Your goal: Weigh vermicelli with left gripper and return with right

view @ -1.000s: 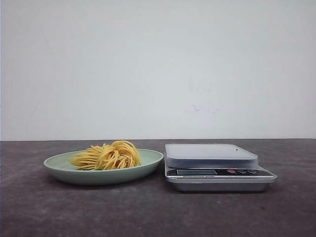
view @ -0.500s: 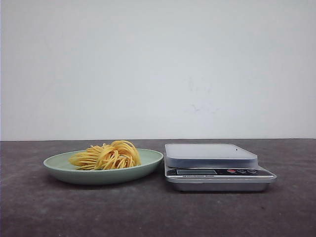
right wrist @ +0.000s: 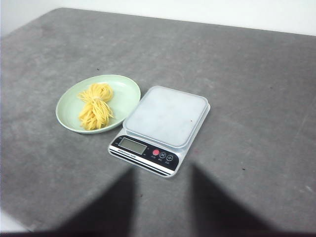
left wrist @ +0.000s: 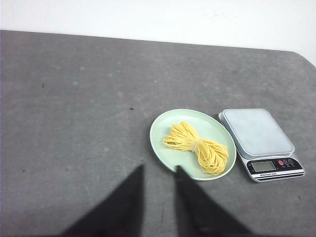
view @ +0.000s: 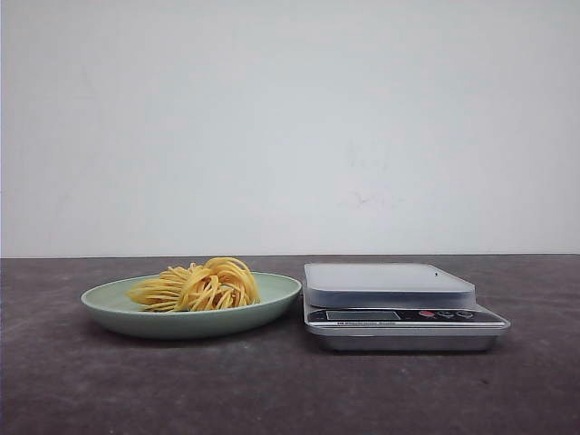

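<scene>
From the front we see only the vermicelli [view: 196, 285] heaped on the green plate [view: 109, 308], the scale [view: 399, 308] just to its right on the grey bench [view: 272, 390], and neither arm. The wrist views add the pincers. Our left pincer [left wrist: 159, 185] hangs over bare bench with its fingers apart, the noodles beyond its tips and untouched. Our right pincer [right wrist: 163, 197], also spread and empty, hovers apart from the scale, the plate lying farther off.
</scene>
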